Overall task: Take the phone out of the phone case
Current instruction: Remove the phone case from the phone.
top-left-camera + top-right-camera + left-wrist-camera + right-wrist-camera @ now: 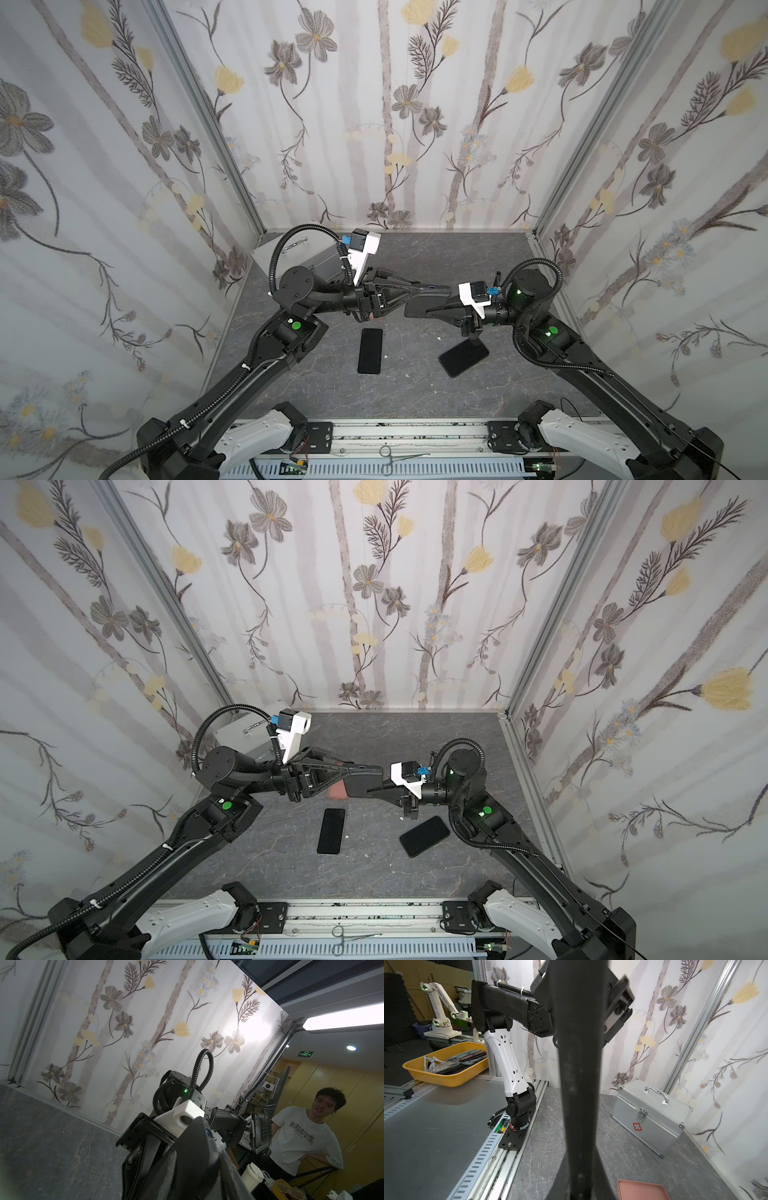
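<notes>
In both top views, the black rectangular phone is hanging in the air over the middle of the grey marbled tabletop, somewhat nearer the far edge. Its long axis is running up and down between the 2 arms. The left gripper is meeting its upper end and the right gripper its lower end, so neither arm is nearer than the other. I cannot tell whether a dark case is wrapping the phone. A salmon-pink phone case is lying flat on the tabletop just below the left gripper. 2 bare black phones are lying flat toward the near edge, and a silver aluminium box is standing in the far left corner.

In the left wrist view, the phone is rising edge-on between the left gripper's fingers. A sliver of background is showing beside 1 finger, so I cannot tell whether this pincer is grasping or released.

In the right wrist view, the phone is filling the centre as a dark band, and the right gripper is clenching it firmly.

The coming move is probably turning on that up-down axis, with the right gripper anchoring 1 end while the left works the opposite end free.
</notes>
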Robot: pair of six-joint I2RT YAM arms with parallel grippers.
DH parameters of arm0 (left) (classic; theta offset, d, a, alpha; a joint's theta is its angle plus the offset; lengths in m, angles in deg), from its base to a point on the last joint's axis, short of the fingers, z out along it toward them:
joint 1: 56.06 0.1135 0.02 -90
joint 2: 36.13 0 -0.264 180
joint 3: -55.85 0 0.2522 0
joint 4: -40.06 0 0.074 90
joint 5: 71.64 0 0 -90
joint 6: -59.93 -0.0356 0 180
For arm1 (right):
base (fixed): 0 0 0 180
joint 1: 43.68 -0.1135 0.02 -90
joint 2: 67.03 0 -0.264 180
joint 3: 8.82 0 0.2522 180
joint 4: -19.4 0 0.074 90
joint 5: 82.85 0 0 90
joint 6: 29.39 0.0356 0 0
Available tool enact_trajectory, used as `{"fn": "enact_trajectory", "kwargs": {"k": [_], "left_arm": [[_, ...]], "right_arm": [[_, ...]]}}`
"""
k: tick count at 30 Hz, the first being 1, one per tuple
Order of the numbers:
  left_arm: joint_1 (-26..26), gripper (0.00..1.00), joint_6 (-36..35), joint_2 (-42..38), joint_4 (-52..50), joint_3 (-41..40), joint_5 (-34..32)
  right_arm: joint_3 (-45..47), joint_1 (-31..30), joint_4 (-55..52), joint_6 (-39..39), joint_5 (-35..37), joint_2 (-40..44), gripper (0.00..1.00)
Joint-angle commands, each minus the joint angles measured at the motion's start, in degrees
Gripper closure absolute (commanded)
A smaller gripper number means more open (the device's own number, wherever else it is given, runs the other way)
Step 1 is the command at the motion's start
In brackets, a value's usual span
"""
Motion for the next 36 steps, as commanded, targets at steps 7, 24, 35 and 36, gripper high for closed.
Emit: {"fn": "enact_trajectory", "kwargs": {"k": [7,24,35,36], "left_arm": [[0.5,0.50,-23.9,-5.1,-13.9,3.2,-18.6],[-10.5,0.56,-53.3,-3.2,-17.5,3.6,-29.3],[-12.5,0.64,-56.1,-1.0,-17.5,4.6,-29.3],[-12.5,0.65,-56.1,-0.9,-17.5,4.6,-29.5]], "right_arm": [[7.2,0.1,11.8,11.8,6.7,4.7,1.00],[9.9,-0.6,9.6,22.3,18.0,8.4,1.00],[9.7,-1.4,11.1,20.4,16.1,8.1,1.00],[9.7,-1.5,11.1,20.2,15.9,7.9,1.00]]}}
